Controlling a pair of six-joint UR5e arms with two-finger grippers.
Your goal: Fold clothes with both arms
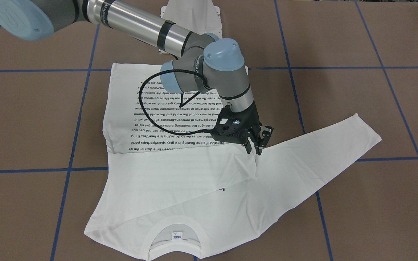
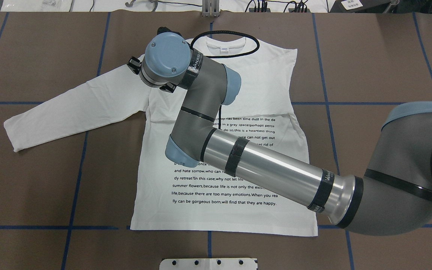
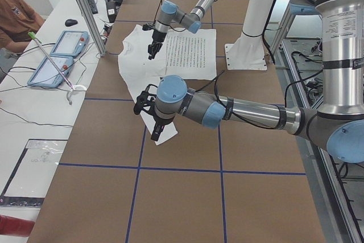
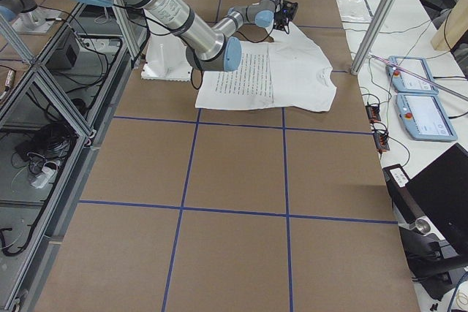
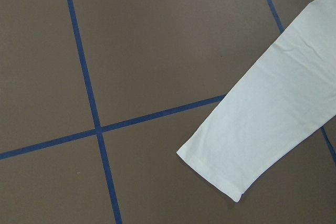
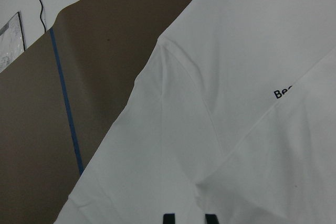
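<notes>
Brown table [image 1: 376,108] with a blue tape grid. A white T-shirt [image 1: 180,174] lies flat on it, print side up, directly under the right gripper [image 1: 253,148].

The overhead view hides that gripper beneath its own wrist. The front-facing view shows its tips above the cloth near the armpit seam, with puckers beneath them. The right wrist view adds two black tips a narrow gap apart with white cloth between them, so the jaws are slightly parted.

The left gripper [image 3: 155,135] appears in the left side view only, above the cuff [image 5: 210,177]; cannot tell whether it is parted or closed. The left wrist view shows that cuff flat on the table.

One sleeve [image 1: 321,152] stretches outward from the right gripper. A folded layer crosses the chest over the top of the text block [image 1: 165,119]. The neck label [image 1: 177,236] is exposed.
</notes>
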